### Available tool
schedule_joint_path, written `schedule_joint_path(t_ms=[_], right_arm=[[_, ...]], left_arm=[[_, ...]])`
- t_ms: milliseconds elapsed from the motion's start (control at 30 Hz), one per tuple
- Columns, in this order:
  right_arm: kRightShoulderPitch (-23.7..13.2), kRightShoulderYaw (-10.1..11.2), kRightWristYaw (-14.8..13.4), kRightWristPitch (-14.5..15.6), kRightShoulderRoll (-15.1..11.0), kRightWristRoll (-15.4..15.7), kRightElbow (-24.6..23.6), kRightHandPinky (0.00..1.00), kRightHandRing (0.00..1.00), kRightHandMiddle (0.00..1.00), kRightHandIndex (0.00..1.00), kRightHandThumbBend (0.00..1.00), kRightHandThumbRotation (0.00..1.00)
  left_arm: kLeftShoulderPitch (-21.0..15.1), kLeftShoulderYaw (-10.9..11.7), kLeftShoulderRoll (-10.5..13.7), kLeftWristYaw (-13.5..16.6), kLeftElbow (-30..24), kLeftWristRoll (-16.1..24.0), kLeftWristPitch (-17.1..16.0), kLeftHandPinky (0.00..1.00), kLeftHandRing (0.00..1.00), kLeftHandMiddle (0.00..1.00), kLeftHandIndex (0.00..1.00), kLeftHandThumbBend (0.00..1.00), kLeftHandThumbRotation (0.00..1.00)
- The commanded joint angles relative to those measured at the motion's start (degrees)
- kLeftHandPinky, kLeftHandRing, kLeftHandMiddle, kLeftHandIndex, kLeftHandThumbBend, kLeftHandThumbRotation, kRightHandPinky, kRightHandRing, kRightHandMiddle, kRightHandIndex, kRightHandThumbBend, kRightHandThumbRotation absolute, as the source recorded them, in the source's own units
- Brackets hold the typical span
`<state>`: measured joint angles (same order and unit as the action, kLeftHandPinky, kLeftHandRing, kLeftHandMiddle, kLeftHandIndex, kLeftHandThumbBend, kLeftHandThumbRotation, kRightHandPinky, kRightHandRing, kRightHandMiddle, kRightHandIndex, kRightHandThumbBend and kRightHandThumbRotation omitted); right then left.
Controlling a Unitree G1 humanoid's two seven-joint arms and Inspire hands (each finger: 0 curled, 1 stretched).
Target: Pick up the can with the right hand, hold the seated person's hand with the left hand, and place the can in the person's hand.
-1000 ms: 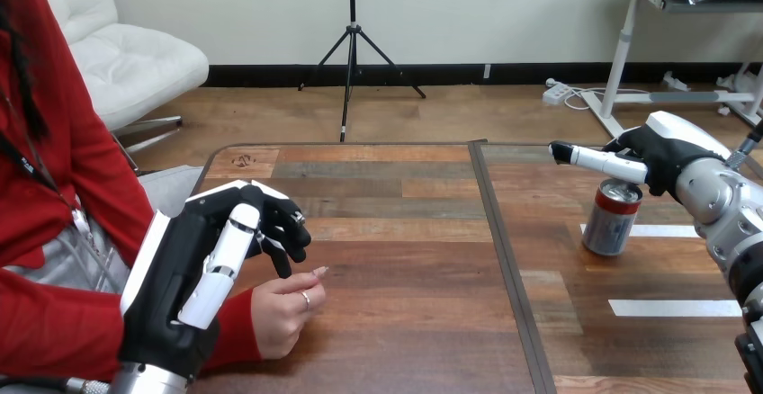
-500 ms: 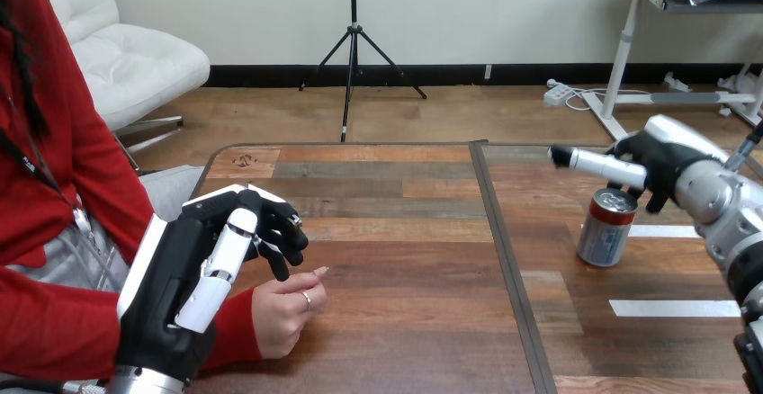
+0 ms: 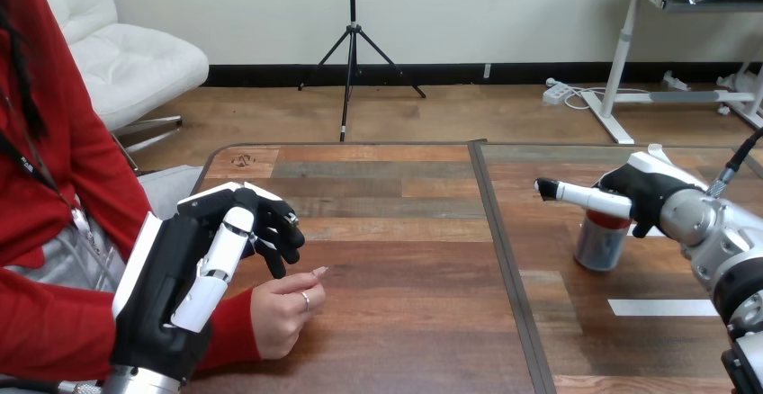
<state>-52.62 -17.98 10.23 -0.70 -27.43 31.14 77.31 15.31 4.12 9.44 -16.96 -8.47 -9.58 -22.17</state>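
A red and silver can [image 3: 599, 243] stands upright on the right half of the table [image 3: 405, 232]. My right hand [image 3: 650, 196] sits low over the can's top and covers it. The thumb [image 3: 576, 195] sticks out straight to the left past the can, not wrapped round it. My left hand [image 3: 184, 273] hovers at the table's left with relaxed, slightly bent fingers [image 3: 274, 232] just above the person's hand [image 3: 286, 308]. That hand rests loosely closed on the table at the end of a red sleeve. I see no grip on it.
A white tape strip [image 3: 670, 308] lies on the table in front of the can. A dark seam [image 3: 504, 259] runs front to back through the tabletop's middle. Bare wood lies between the person's hand and the can.
My right hand has come down and a little left onto the can's top. The can has shifted slightly left and nearer. My left hand and the person's hand have hardly moved.
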Motion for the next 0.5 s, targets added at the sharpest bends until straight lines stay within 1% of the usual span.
schedule_joint_path(t_ms=[0, 233, 333, 467], right_arm=[[-2.06, -0.12, -0.63, -0.27, -0.16, -0.13, -0.53, 0.76, 0.8, 0.79, 0.74, 1.0, 1.0], [-2.0, -0.07, -1.27, -1.1, -0.42, -0.12, -0.6, 0.74, 0.77, 0.76, 0.71, 1.0, 1.0], [-2.12, -0.11, -1.4, -1.02, -0.47, -0.06, -0.62, 0.73, 0.77, 0.76, 0.71, 1.0, 1.0], [-2.16, 0.35, -1.49, -1.13, -0.59, -0.49, -0.62, 0.73, 0.76, 0.76, 0.71, 1.0, 1.0]], left_arm=[[-2.44, 0.69, 0.58, -0.2, -1.45, -0.64, -1.15, 0.29, 0.39, 0.44, 0.43, 0.11, 0.77], [-2.72, 0.63, 0.58, -0.37, -1.18, -0.65, -1.15, 0.29, 0.39, 0.44, 0.43, 0.12, 0.76], [-2.67, 0.56, 0.55, -0.46, -1.39, -0.95, -0.56, 0.29, 0.4, 0.44, 0.43, 0.13, 0.76], [-2.74, 0.5, 0.45, -0.41, -1.32, -0.78, -0.6, 0.29, 0.4, 0.44, 0.43, 0.12, 0.75]])
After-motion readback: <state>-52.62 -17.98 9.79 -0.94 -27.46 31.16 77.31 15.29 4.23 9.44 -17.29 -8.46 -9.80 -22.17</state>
